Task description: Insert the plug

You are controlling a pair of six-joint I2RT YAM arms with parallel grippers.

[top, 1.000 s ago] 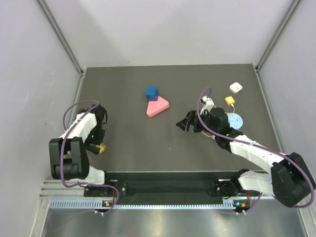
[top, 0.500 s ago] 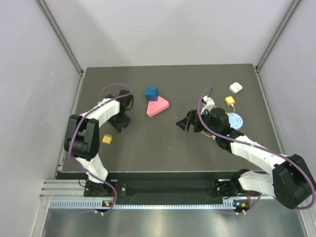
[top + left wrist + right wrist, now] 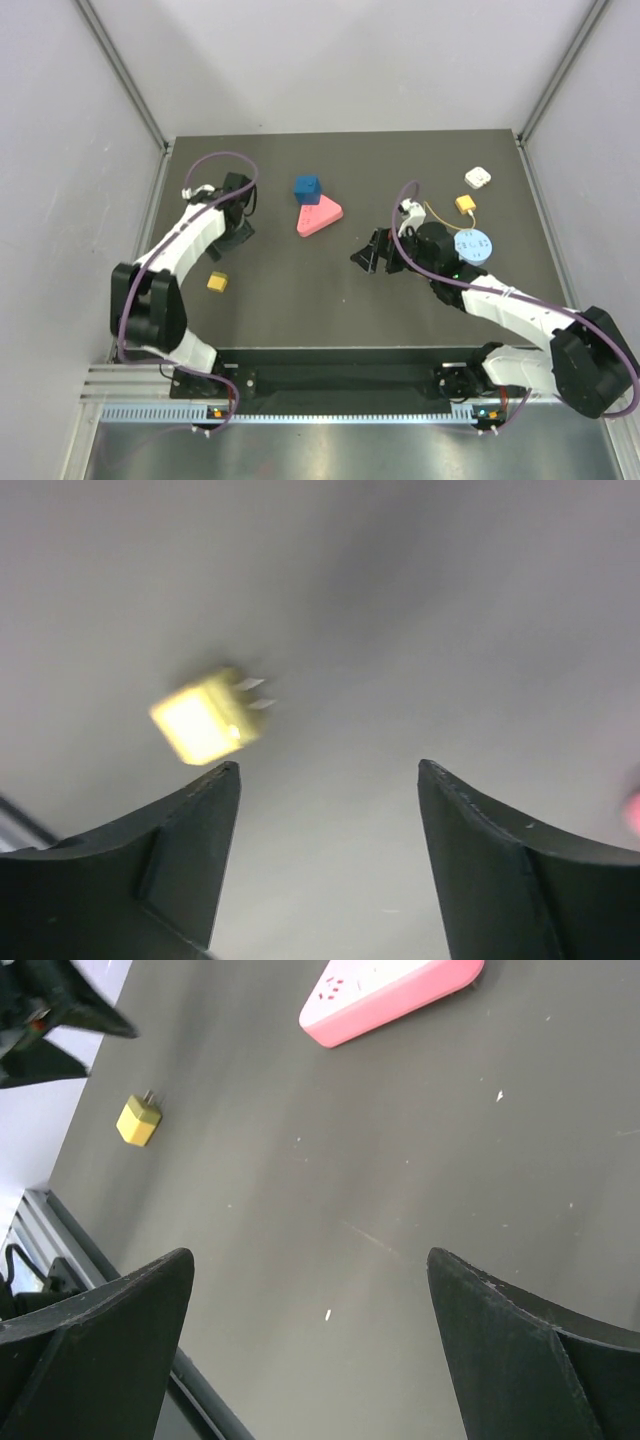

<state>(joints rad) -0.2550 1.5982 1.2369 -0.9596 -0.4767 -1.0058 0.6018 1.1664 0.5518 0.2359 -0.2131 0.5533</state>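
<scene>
**Meanwhile, the plug is lying at left**

The plug (image 3: 465,203) is sitting on the tabletop (image 3: 300,310) at the left, near the left gripper. At the far right, a thin wire (image 3: 440,210) is seemingly trailing leftward, though it is hard to trace. The right gripper (image 3: 372,252) is hovering nearby, spread wide and empty. The left gripper (image 3: 328,768), also gaping, is pointing at the plug.
</scene>
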